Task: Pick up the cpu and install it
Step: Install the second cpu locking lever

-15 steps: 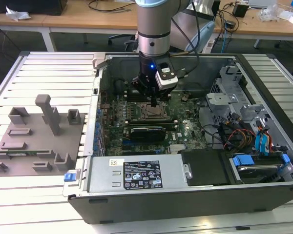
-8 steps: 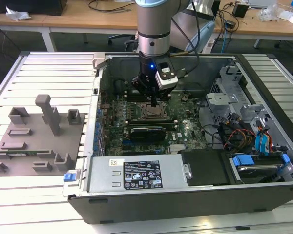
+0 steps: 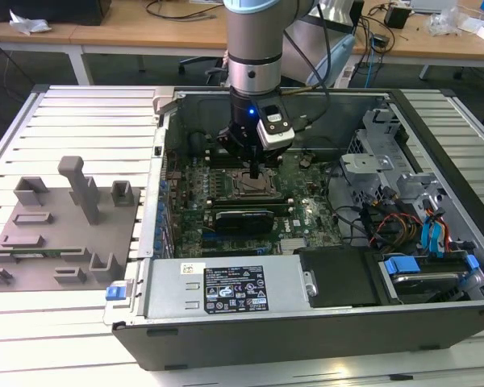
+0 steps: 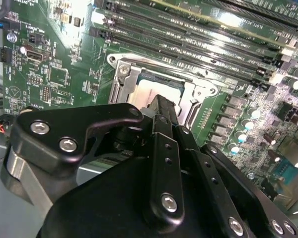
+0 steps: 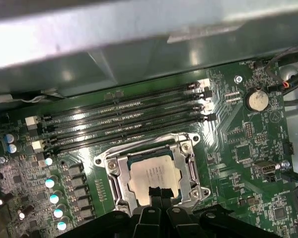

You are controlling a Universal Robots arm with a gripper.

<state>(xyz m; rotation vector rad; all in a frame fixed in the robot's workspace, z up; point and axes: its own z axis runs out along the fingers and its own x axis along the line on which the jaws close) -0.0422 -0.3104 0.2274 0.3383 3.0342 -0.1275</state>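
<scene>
Arm was over the open computer case [image 3: 323,322], my gripper [image 3: 252,171] down inside it, right above the socket frame [image 3: 254,187] near the middle of the green board [image 3: 306,211].

Cpu [image 5: 154,176] lay flat inside the frame, silvery top up, seen in both wrist views [image 4: 156,90]. Frame's metal window sat around the lid edges. Whether the chip was fully seated or just resting, couldn't tell.

My fingers: drawn in close, tips [image 5: 154,192] side by side w/ little or no gap, at the cpu's near edge. Nothing visibly between them. Couldn't tell if the tips were touching the lid or a hair above.

Handling notes (judgement):
- light, stiff, thin plate; won't flex, won't sag
- metal top smooth, prob. slippery under hard pads
- underside contacts + socket pins fragile; no sideways drag, no tilt, no pressing off-centre
- best hold = two opposite dark rims, jaws square to the edges, light squeeze only
- w/ frame wrapped round the lid there's v. little rim exposed, so an edge pinch here looks awkward

Memory slots [image 5: 129,121] ran along the far side of the frame; row of small capacitors [image 5: 52,198] beside it. Long black card [image 3: 244,219] sat just past the socket toward the case's labelled front wall.
</scene>
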